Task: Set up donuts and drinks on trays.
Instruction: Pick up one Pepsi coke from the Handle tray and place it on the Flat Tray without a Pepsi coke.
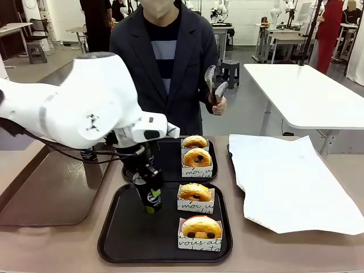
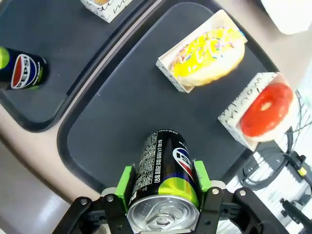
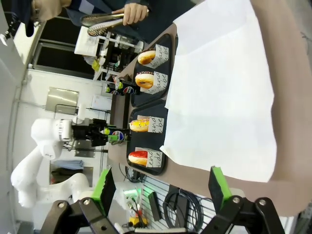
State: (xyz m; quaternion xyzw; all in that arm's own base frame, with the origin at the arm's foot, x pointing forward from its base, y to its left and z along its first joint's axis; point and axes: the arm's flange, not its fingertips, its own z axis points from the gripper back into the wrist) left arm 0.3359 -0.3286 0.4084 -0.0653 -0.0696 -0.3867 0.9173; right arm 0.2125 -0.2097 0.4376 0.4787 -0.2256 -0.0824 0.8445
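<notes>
The left gripper [image 2: 163, 192] is clamped on a Pepsi can [image 2: 165, 168] near its top, long axis upright, hanging over the bare left half of the near tray [image 1: 122, 242] at lower centre of the front view; set-down is straight below. The right gripper [image 3: 161, 187] stands wide open, empty, well apart over the counter [image 3: 292, 97].

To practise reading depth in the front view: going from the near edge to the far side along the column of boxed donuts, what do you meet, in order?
Red-iced donut → yellow sprinkled donut → chocolate-filled glazed donut → golden donut → person's hand holding tongs.
</notes>
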